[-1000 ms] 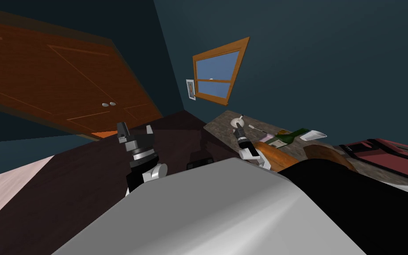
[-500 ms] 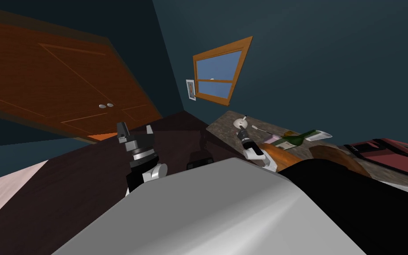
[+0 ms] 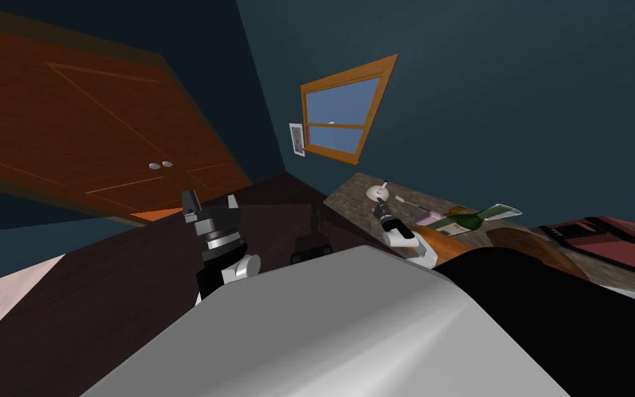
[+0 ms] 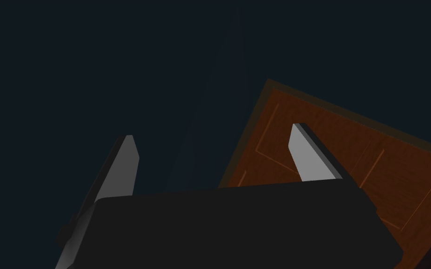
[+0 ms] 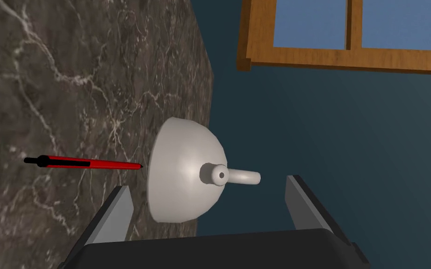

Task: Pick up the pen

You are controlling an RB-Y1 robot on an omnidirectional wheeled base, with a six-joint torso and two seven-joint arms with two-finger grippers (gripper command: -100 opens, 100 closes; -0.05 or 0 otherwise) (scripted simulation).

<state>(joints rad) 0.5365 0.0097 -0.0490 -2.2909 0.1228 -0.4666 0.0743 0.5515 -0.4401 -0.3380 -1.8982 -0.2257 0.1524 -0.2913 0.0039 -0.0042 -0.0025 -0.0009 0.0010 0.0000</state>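
The pen (image 5: 86,162) is red with black ends and lies flat on the dark marbled table top (image 5: 69,70), its tip almost touching a white dome-shaped object with a stub handle (image 5: 182,173). My right gripper (image 5: 210,205) is open just short of the dome, and the pen lies off beyond its one finger (image 5: 116,210). In the head view the right gripper (image 3: 380,202) hovers at the table's (image 3: 350,196) far end by the dome (image 3: 377,190). My left gripper (image 3: 210,203) is held up over the dark floor, open and empty (image 4: 217,159).
Back along the table lie a thin white stick (image 3: 412,202), a green bottle (image 3: 457,219) on its side, a white flat piece (image 3: 503,210) and a red case (image 3: 612,241). A window (image 3: 340,114) sits in the wall behind, and a wooden double door (image 3: 89,138) is to the left.
My view has turned a little, sliding the table to the right. My right gripper has drawn back a little from the white dome. The left arm has stayed put.
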